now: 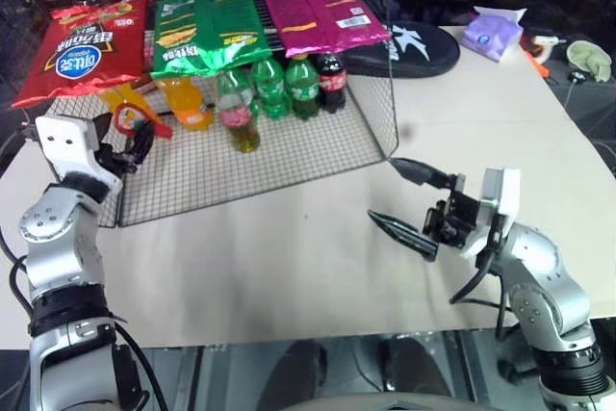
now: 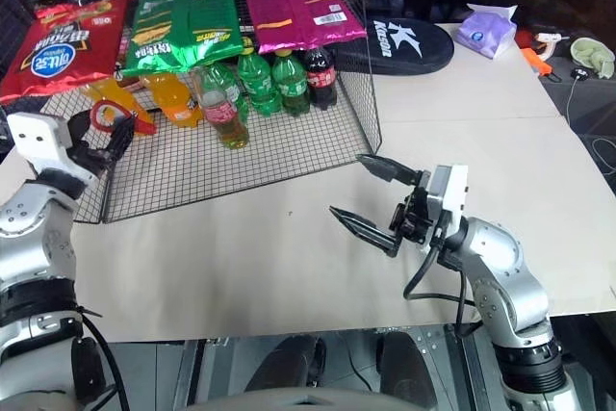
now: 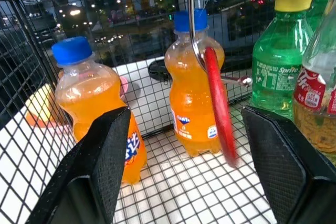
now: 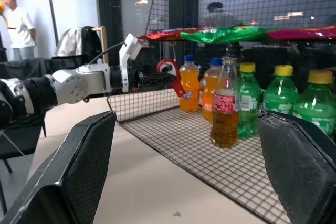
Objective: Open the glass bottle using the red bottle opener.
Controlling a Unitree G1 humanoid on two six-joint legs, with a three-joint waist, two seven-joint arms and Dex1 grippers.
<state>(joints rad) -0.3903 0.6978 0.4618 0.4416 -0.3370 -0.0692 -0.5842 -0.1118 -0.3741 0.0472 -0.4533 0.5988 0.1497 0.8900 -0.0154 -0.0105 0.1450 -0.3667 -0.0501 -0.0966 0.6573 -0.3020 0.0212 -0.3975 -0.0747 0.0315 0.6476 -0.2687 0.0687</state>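
Glass bottle (image 1: 243, 115), clear with a pink-red label, is standing mid-frame on the wire rack (image 1: 289, 166) while you are bringing your spread-fingered left gripper (image 1: 135, 146) around the hanging slim red bottle opener (image 1: 128, 119), right gripper (image 1: 409, 201) waiting wide open.

A beige table (image 1: 289, 267) carries a black wire rack (image 1: 260, 156). Behind the rack's right end lies a black padded case (image 1: 409, 50), and beyond it, near the table's far right corner, a purple tissue pack (image 1: 493, 31). To the rack's left, farther back, a chair draped with clothing (image 4: 79, 43) stands against a pale wall (image 4: 68, 3), beside a person in a white shirt (image 4: 16, 24).
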